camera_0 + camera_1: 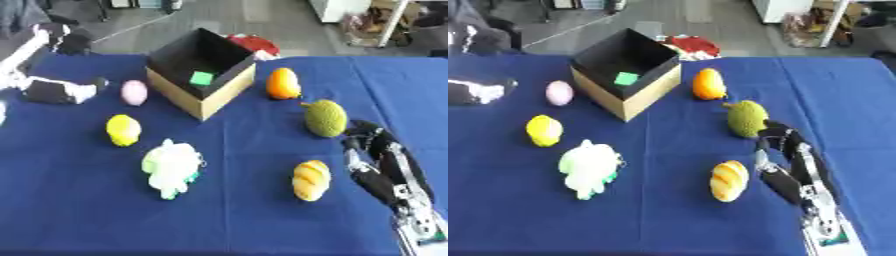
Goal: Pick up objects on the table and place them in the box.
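Note:
A tan box point(216, 98) with a black inside stands at the back centre, with a green cube point(202, 78) in it. Around it on the blue cloth lie a pink egg point(134, 92), a yellow lemon point(123, 130), a white-and-green plush toy point(172, 168), an orange fruit point(283, 83), a spiky green fruit point(325, 118) and a striped yellow bread roll point(311, 180). My right hand point(382, 159) is at the right, open and holding nothing, with its fingertips just right of the green fruit. My left hand point(57, 91) lies at the far left, left of the pink egg.
A red object point(254, 44) lies just behind the box at the table's far edge. The blue cloth point(87, 215) covers the whole table. Floor and furniture show beyond the far edge.

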Motion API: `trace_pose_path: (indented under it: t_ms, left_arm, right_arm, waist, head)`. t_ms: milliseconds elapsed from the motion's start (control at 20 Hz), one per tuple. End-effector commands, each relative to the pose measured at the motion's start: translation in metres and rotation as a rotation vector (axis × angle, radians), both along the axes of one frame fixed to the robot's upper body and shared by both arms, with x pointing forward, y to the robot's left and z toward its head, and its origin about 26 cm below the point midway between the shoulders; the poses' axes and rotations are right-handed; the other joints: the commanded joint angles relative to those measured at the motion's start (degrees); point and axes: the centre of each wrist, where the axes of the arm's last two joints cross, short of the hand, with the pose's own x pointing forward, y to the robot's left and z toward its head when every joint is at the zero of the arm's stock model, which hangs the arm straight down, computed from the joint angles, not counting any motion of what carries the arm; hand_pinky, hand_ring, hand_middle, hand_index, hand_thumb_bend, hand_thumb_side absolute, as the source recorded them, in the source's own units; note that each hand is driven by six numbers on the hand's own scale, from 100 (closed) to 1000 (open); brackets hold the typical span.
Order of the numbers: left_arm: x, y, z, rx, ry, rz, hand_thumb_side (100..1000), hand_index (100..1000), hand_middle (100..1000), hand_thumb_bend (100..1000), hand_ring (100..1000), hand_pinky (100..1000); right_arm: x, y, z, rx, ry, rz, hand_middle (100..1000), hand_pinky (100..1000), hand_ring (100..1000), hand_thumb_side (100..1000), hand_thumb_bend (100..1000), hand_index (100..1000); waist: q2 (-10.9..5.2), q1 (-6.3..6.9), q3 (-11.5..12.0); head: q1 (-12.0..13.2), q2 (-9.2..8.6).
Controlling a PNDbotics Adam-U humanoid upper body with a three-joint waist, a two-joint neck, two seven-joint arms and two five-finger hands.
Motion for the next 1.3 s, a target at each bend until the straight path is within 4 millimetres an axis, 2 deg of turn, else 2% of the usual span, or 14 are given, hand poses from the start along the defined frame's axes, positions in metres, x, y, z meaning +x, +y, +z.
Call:
trace_pose_path:
  t_ms: [50, 250, 500, 800, 1300]
  left_arm:
    - [0.025, 0.010, 0.002, 0.183, 0.031, 0.062, 100, 827, 709, 482, 732, 803]
    - [0.056, -0.001, -0.016, 0.333, 0.111, 0.057, 100, 834, 727, 492, 740, 811]
    - [0.079, -0.009, -0.044, 0.425, 0.218, 0.073, 100, 831, 728, 495, 724, 812]
    - [0.087, -0.007, -0.065, 0.467, 0.227, 0.195, 100, 829, 724, 511, 722, 807]
    - [0.089, 0.004, -0.069, 0.428, 0.077, 0.395, 100, 823, 704, 489, 700, 794]
  right_arm:
    - [0.001, -0.003, 0.005, -0.020, -0.012, 0.013, 669, 828, 664, 191, 100, 823]
    - [0.002, -0.001, 0.005, -0.017, -0.011, 0.023, 668, 828, 664, 193, 100, 823]
    - [0.003, 0.000, 0.007, -0.014, -0.016, 0.028, 668, 828, 664, 193, 100, 823]
    - [0.005, 0.002, 0.009, -0.011, -0.024, 0.038, 668, 828, 663, 194, 100, 823]
    - [0.009, 0.004, 0.015, -0.012, -0.044, 0.050, 668, 828, 663, 200, 100, 822]
  waist:
    - [-1.45, 0.58, -0.23]
    - [-1.30, 0.33, -0.75]
    - [-0.77, 0.02, -1.66]
    - [0.11, -0.11, -3.00]
    - [1.93, -0.10, -4.64]
  head:
    - [0.49, 0.23]
    - [0.74, 0.23]
    - [1.34, 0.23]
    - [2.17, 0.23]
    - [2.81, 0.23]
